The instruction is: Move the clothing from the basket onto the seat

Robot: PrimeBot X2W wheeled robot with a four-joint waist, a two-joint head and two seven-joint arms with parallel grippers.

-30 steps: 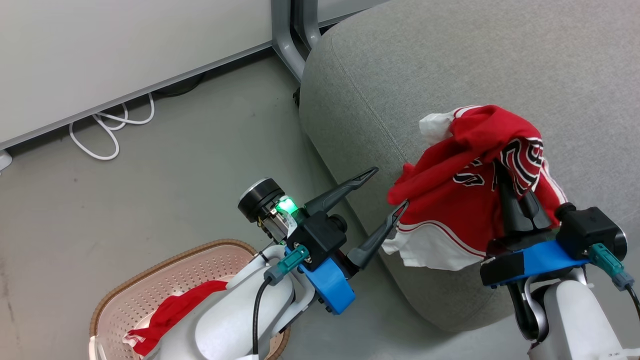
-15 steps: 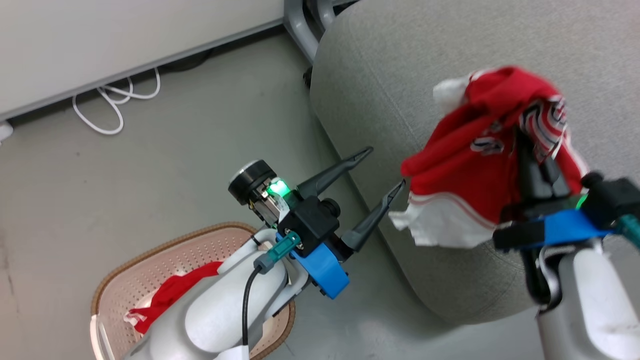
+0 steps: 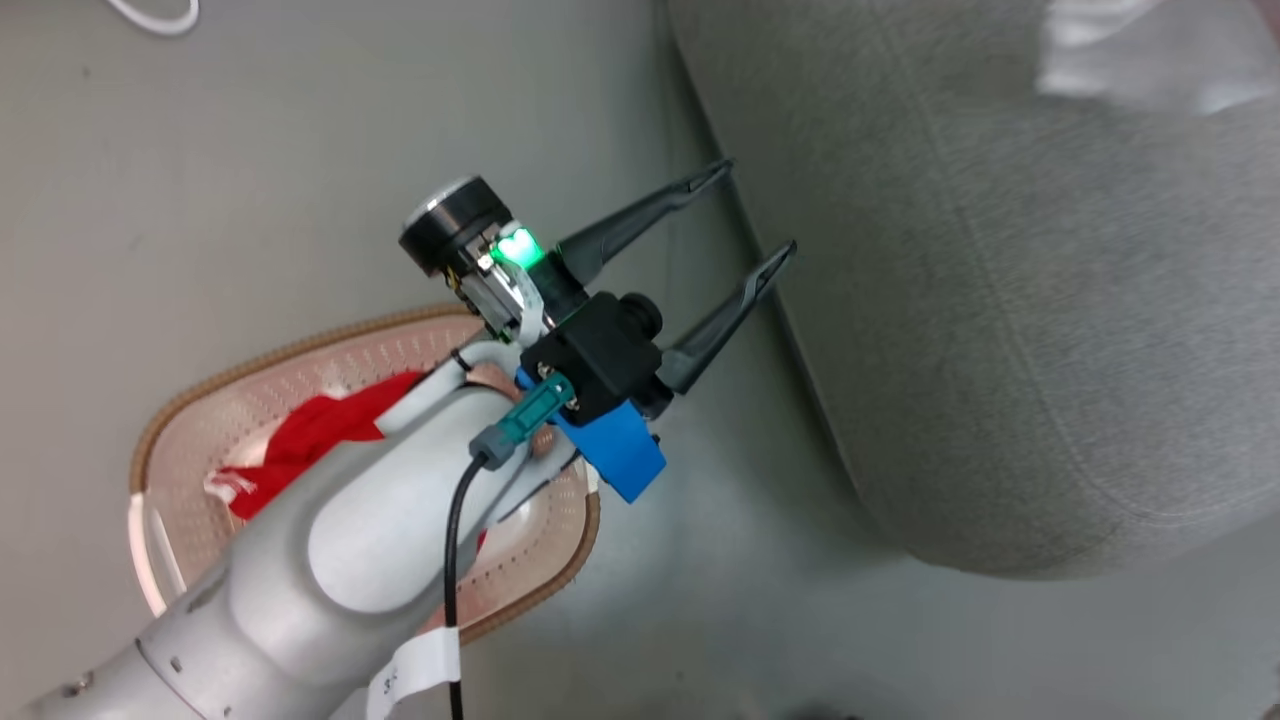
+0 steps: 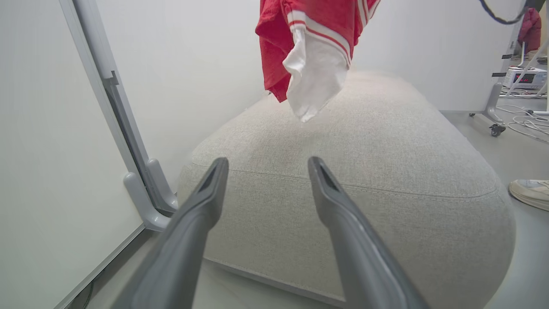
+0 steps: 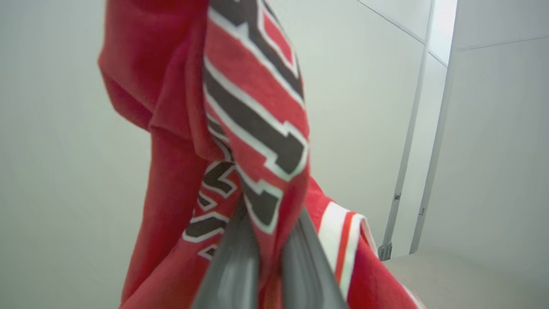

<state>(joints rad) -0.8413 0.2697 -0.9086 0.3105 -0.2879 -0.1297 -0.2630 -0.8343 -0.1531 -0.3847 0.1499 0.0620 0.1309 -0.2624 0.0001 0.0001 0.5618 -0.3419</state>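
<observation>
Grey floor [image 3: 300, 150], white wall panels [image 4: 43, 128] (seat [image 3: 1000, 300] near basket [image 3: 290, 375]); left gripper [image 3: 757, 205] spread, right gripper [image 5: 270, 206] pinching the jersey [image 5: 257, 107].

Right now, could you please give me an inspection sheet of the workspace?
Surface: grey floor, with the basket standing on it.
Job's things: jersey hangs over the seat, seemingly clear of it; red garment lies in the basket.
Clutter: nothing seen.
Grippers: right gripper shut on the jersey; left gripper open and empty, beside the seat's edge.
Cables: white cable on the floor; more cables on the floor near a wheeled stand.
Surroundings: white panels on grey feet; a shoe beside the seat; a device with a lit display.
</observation>
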